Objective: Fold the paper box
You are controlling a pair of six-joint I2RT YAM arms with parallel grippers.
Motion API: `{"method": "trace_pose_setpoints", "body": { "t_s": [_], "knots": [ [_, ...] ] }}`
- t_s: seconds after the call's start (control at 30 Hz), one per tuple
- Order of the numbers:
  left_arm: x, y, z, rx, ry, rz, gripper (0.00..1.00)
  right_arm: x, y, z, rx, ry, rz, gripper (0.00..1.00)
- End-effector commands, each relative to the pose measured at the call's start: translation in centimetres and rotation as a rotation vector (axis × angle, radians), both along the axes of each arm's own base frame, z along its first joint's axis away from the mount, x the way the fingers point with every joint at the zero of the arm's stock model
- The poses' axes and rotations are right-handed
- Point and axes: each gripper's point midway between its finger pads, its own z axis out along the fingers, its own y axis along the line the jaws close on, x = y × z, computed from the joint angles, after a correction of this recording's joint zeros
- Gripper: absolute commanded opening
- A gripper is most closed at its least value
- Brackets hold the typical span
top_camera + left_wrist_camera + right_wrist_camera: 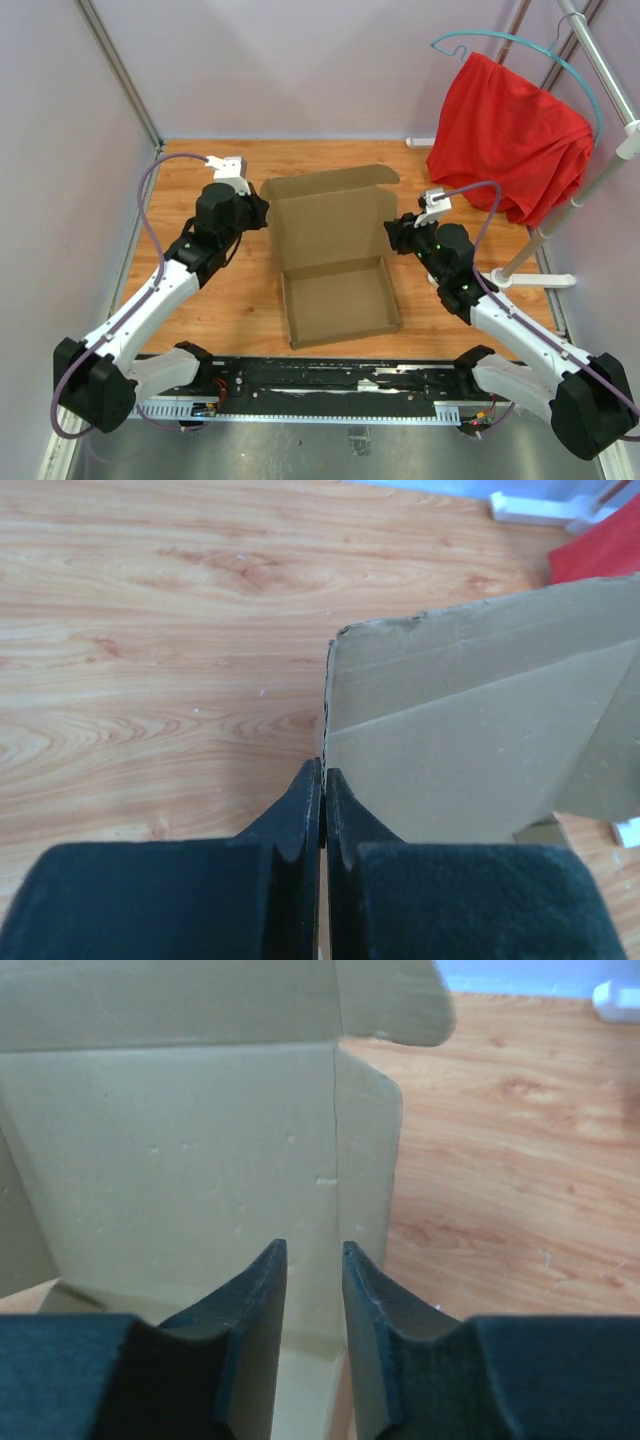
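The paper box (pixel 338 300) lies in the middle of the wooden table as a shallow brown tray, its lid (pixel 330 230) standing up behind with a top flap tilted back. My left gripper (pixel 263 212) sits at the lid's left edge. In the left wrist view it (pixel 323 772) is shut on that thin cardboard edge (pixel 326 710). My right gripper (pixel 390 236) is at the lid's right edge. Seen from the right wrist, it (pixel 314 1250) is open by a narrow gap, right in front of the lid's side flap (pixel 365 1160). Nothing is pinched between its fingers.
A red cloth (pixel 510 140) hangs from a teal hanger (pixel 520 42) on a white rack (pixel 600 150) at the back right, its foot (pixel 535 280) resting on the table near my right arm. Pale walls close in the table at the left and back.
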Motion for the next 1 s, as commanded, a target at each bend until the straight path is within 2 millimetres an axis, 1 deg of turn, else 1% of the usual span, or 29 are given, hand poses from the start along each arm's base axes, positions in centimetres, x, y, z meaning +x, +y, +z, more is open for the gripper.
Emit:
{"method": "trace_pose_setpoints", "body": {
  "t_s": [0.0, 0.07, 0.1, 0.17, 0.23, 0.37, 0.4, 0.43, 0.5, 0.57, 0.63, 0.73, 0.87, 0.97],
  "knots": [
    [-1.3, -1.5, 3.4, -0.093, -0.122, -0.102, 0.00, -1.4, 0.4, 0.2, -0.005, 0.046, 0.064, 0.36],
    [-2.2, -2.1, 3.4, -0.117, -0.124, -0.148, 0.00, -2.4, 0.8, -0.1, -0.006, 0.075, 0.108, 0.45],
    [-2.5, -2.4, 3.5, -0.126, -0.126, -0.170, 0.00, -2.9, 1.0, 0.0, -0.003, 0.076, 0.131, 0.48],
    [-3.2, -2.8, 3.2, -0.134, -0.121, -0.205, 0.00, -3.9, 0.8, -0.3, -0.021, 0.105, 0.153, 0.52],
    [-3.9, -3.1, 3.0, -0.145, -0.125, -0.238, 0.00, -4.7, 0.1, 0.0, -0.034, 0.109, 0.144, 0.55],
    [-5.4, -3.7, 2.6, -0.185, -0.129, -0.293, 0.00, -5.5, -2.2, 0.8, -0.062, 0.115, 0.057, 0.57],
    [-5.6, -3.6, 2.6, -0.191, -0.129, -0.291, 0.00, -5.9, -2.4, 1.0, -0.068, 0.117, 0.057, 0.57],
    [-5.8, -3.5, 2.5, -0.196, -0.128, -0.289, 0.00, -6.4, -2.2, 0.9, -0.076, 0.126, 0.083, 0.56],
    [-6.2, -3.4, 2.7, -0.207, -0.135, -0.290, 0.00, -7.4, -0.8, 0.8, -0.067, 0.148, 0.180, 0.54],
    [-6.7, -3.5, 3.1, -0.222, -0.144, -0.306, 0.00, -8.4, 1.2, 0.5, -0.060, 0.171, 0.286, 0.54],
    [-7.1, -3.7, 3.7, -0.228, -0.154, -0.326, 0.00, -9.3, 3.1, -0.1, -0.099, 0.167, 0.357, 0.56],
    [-7.4, -4.1, 5.0, -0.219, -0.172, -0.361, 0.00, -9.8, 5.0, -0.5, -0.187, 0.126, 0.397, 0.59],
    [-8.0, -4.6, 6.3, -0.198, -0.182, -0.412, 0.00, -10.4, 7.9, -0.3, -0.222, 0.112, 0.476, 0.60],
    [-8.3, -4.9, 6.2, -0.183, -0.181, -0.441, 0.00, -10.2, 9.9, -0.2, -0.233, 0.093, 0.496, 0.61]
  ]
}}
